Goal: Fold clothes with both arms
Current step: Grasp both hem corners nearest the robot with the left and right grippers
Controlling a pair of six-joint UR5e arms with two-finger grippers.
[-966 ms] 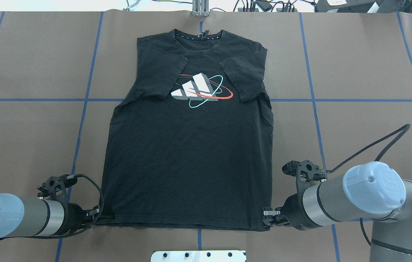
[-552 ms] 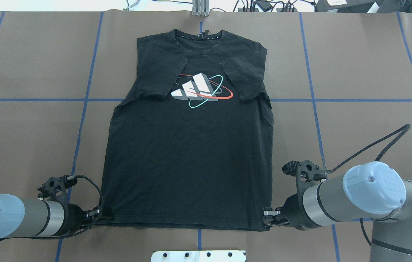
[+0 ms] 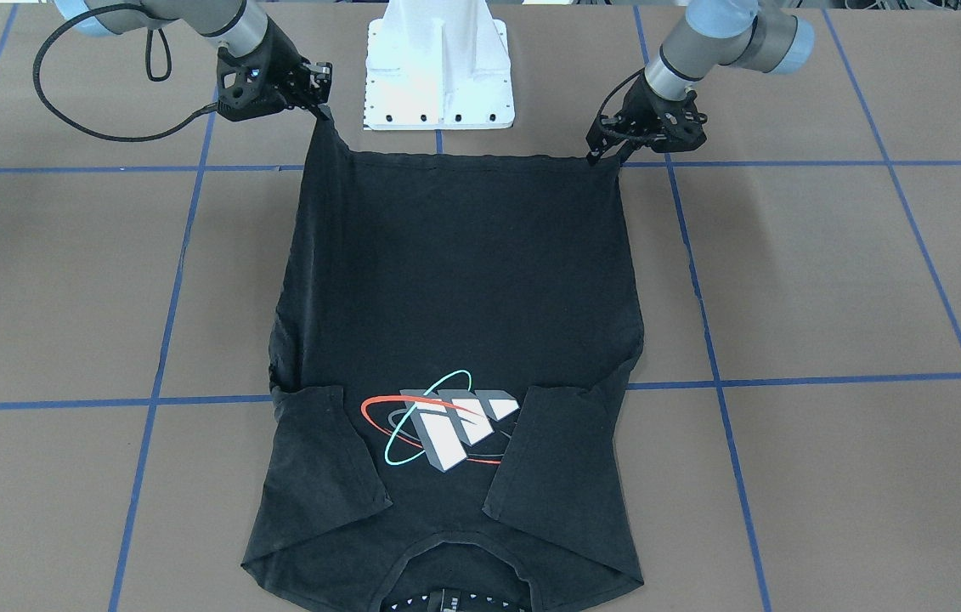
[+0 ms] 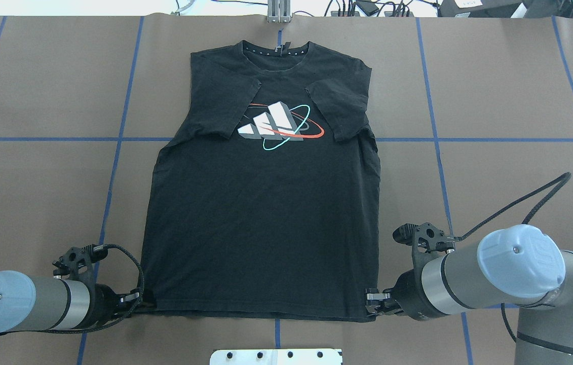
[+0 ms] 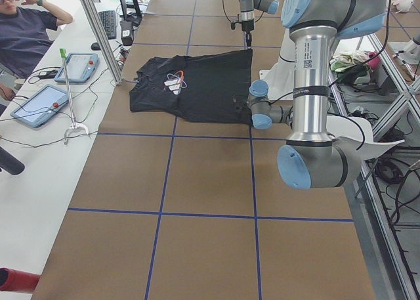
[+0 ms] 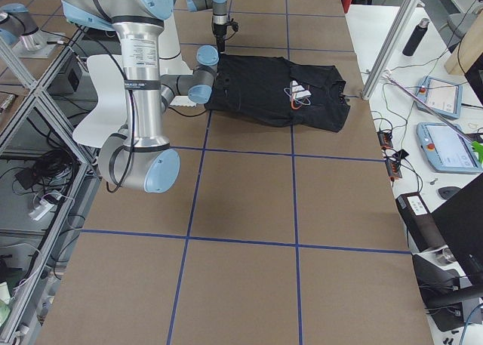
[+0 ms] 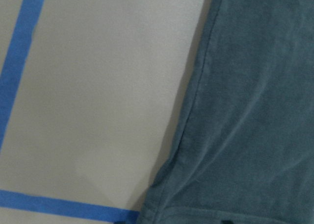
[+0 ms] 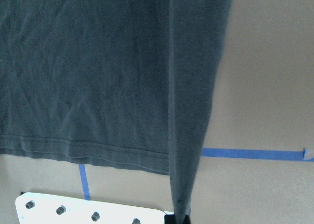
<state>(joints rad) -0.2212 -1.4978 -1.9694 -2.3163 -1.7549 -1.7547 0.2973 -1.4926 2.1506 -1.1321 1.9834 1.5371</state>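
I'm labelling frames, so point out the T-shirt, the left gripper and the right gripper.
T-shirt (image 4: 261, 228): overhead view, plain black front, mid-body.
left gripper (image 4: 137, 300): overhead view, between its fingertips.
right gripper (image 4: 370, 300): overhead view, between its fingertips.

Black T-shirt (image 4: 266, 228) flat, sleeves inward; left arm (image 4: 28, 301), right arm (image 4: 468, 281) at hem

Black T-shirt (image 6: 256, 88) flat on brown table (image 6: 241, 284), near right arm (image 6: 143, 73) and far left arm (image 6: 219, 13) at its hem end.
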